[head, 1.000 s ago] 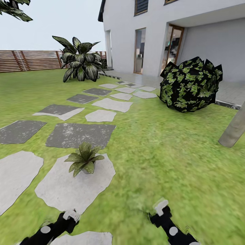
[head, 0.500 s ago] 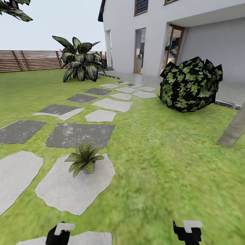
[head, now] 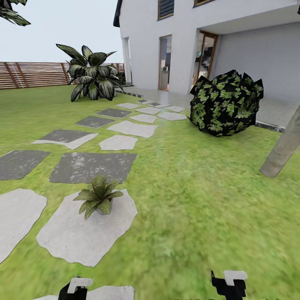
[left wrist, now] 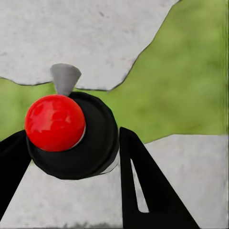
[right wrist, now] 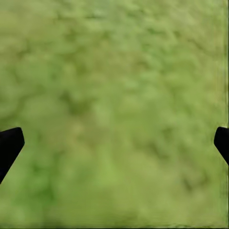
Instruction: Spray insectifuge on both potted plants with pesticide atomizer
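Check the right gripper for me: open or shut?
Open. In the right wrist view the right gripper has its black fingertips at opposite edges, with only lawn between them.

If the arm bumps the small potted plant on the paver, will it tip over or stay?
The potted plant would probably tip or slide easily: its pot looks tiny under a much wider rosette. It stands free on a flat paver, so nothing seems to brace it. The pointed leaves would likely bend rather than resist, though a render cannot show stiffness.
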Available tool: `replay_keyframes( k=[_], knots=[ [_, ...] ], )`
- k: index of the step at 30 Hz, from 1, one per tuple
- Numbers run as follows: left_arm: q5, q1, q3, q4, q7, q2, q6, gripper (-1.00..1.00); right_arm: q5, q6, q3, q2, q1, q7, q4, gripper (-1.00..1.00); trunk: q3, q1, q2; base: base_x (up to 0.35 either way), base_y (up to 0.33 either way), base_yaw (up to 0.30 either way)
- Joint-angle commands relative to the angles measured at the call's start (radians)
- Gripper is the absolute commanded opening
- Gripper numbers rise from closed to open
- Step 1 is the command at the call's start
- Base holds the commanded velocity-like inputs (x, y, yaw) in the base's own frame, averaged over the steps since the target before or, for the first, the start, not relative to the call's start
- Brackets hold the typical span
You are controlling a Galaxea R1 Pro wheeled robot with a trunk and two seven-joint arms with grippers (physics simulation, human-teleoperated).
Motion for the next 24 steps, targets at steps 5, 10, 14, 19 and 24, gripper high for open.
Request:
replay_keyframes(
  k=[5,10,14,19,24],
  knots=[
    [0.033,0.000,0.003,-0.002,0.004,0.001,-0.003,-1.00,-0.077,-0.004,-0.007,-0.001,0.005,-0.003,0.018,1.00,0.001,0.000,0.000,0.000,0.000,-0.279],
    [0.161,0.006,0.006,-0.002,-0.008,0.013,-0.008,-1.00,-0.129,-0.003,-0.007,-0.001,0.007,-0.003,0.026,1.00,0.001,0.000,0.000,0.000,0.000,-0.298],
    [0.175,0.033,0.000,-0.002,-0.011,0.005,-0.022,-1.00,-0.136,-0.003,-0.007,0.004,0.007,-0.003,0.027,1.00,0.001,0.000,0.000,0.000,0.000,-0.300],
    [0.154,0.049,-0.001,-0.002,-0.009,0.008,-0.044,-1.00,-0.138,-0.003,-0.007,0.007,0.007,-0.003,0.026,1.00,0.001,0.000,0.000,-0.139,0.032,-0.300],
    [0.151,0.050,-0.002,-0.002,-0.008,0.011,-0.047,-1.00,-0.137,-0.002,-0.007,0.007,0.007,-0.003,0.027,1.00,0.001,0.000,0.000,-0.308,0.101,-0.300]
  ],
)
